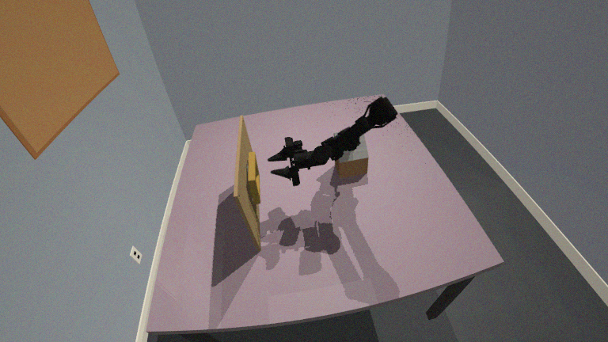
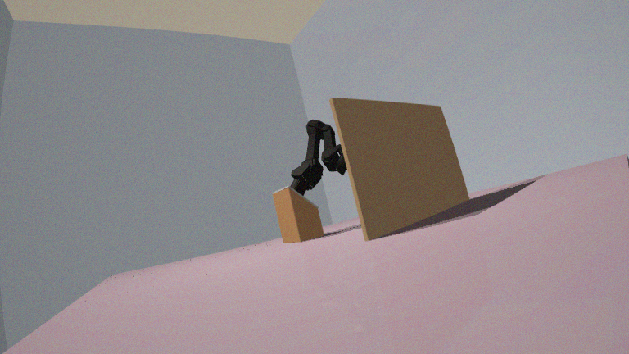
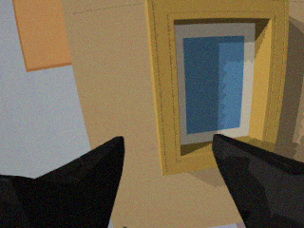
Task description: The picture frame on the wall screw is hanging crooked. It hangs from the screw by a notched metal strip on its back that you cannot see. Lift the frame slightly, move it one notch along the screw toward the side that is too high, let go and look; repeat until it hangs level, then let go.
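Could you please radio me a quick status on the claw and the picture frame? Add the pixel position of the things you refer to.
Claw (image 1: 270, 165) (image 3: 169, 142) open, off the frame. Picture frame (image 1: 253, 168) (image 3: 163, 95) on the upright board (image 1: 241, 154) (image 2: 403, 165) (image 3: 114, 95). Nothing seen between them.

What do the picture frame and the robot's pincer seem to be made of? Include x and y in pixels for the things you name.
Picture frame (image 1: 253, 168) (image 3: 163, 95): probably painted wood or plastic, matte; flat yellow, without visible grain.
Pincer (image 1: 281, 165) (image 3: 169, 142): perhaps plastic or coated metal, dull; black, faceted, without bright glints.
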Available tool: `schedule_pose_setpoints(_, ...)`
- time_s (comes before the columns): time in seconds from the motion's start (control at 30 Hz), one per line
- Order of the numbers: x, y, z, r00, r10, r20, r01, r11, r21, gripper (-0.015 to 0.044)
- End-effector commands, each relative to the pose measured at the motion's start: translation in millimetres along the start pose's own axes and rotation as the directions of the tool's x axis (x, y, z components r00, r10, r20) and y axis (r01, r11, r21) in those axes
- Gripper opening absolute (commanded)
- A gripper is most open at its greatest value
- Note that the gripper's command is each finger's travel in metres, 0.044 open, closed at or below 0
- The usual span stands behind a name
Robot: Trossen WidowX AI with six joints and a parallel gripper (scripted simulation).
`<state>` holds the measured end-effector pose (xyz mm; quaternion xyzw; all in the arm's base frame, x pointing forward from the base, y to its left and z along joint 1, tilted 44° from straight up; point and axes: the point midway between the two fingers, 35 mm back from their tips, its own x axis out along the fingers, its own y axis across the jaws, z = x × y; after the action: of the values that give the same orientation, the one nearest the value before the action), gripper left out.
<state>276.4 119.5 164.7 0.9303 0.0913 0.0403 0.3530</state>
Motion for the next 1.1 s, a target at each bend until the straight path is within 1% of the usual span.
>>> schedule_pose_setpoints(0.0,-26.6,-3.7,10.0,1.0,-0.005,0.014,0.005,1.0,0.031,0.026)
schedule_pose_setpoints(0.13,-30.9,-4.4,11.7,1.0,-0.006,0.014,0.005,0.999,0.036,0.026)
schedule_pose_setpoints(0.2,-22.9,1.2,8.6,1.0,-0.006,0.007,0.006,0.999,0.039,0.026)
schedule_pose_setpoints(0.43,-17.7,52.8,17.5,1.0,-0.003,0.004,0.002,0.986,0.168,0.026)
schedule_pose_setpoints(0.57,-27.3,81.5,21.8,1.0,-0.002,0.004,0.001,0.97,0.242,0.026)
schedule_pose_setpoints(0.73,-49.6,109.0,23.5,1.0,-0.002,0.004,0.0,0.944,0.329,0.026)
schedule_pose_setpoints(1.07,-53.4,111.9,23.3,1.0,-0.002,0.004,0.0,0.94,0.34,0.026)
